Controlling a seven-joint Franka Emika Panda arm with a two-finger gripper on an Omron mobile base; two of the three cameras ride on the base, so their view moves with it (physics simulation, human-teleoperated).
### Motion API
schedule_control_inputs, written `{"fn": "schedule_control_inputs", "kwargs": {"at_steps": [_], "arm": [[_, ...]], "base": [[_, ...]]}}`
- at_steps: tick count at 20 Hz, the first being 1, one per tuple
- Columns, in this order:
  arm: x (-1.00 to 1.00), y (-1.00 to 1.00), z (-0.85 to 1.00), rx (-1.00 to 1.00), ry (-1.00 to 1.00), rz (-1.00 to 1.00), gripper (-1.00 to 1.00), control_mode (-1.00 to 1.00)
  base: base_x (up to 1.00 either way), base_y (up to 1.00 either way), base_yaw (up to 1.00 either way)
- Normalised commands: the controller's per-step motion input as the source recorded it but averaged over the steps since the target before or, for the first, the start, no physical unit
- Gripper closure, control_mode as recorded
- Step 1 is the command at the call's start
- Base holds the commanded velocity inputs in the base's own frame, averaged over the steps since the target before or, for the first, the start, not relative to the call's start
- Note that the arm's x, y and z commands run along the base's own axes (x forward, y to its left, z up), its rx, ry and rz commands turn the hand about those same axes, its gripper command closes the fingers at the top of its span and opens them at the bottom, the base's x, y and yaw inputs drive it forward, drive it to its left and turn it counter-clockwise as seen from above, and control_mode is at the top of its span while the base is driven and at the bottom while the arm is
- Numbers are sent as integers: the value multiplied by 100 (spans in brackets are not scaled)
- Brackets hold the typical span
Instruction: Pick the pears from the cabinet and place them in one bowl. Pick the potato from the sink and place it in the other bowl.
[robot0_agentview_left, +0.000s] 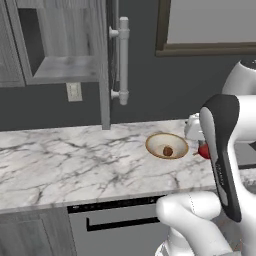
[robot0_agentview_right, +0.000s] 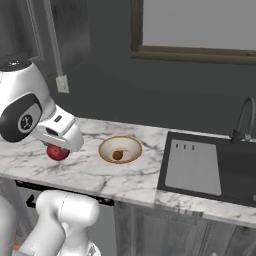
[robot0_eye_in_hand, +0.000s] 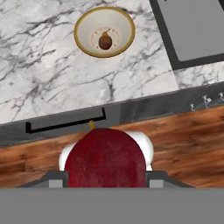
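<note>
My gripper (robot0_eye_in_hand: 105, 186) clamps the red apple (robot0_eye_in_hand: 105, 158). The brown pear (robot0_eye_in_hand: 105, 41) lies in the tan bowl (robot0_eye_in_hand: 83, 24). I should centre over that bowl, lower, then release gently so it doesn't bounce out.

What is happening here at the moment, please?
The robot arm is carrying the red apple, gripped in its jaws, above the marble counter. The brown pear already lies in the cream-tan bowl on that counter, so the red apple probably goes there next. The cabinet stands open and looks empty. The sink is to the right of the bowl; I cannot see a potato in it from here.
</note>
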Motion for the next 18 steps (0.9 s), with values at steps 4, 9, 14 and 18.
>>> {"fn": "schedule_control_inputs", "kwargs": {"at_steps": [4, 9, 14, 18], "arm": [[0, 0, 0, 0, 0, 0, 100, 100], [0, 0, 0, 0, 0, 0, 100, 100], [0, 0, 0, 0, 0, 0, 100, -100], [10, 0, -6, 0, 0, 0, 100, -100]], "base": [[55, -12, -1], [17, -14, 0], [0, 0, 0], [0, 0, 0]]}}
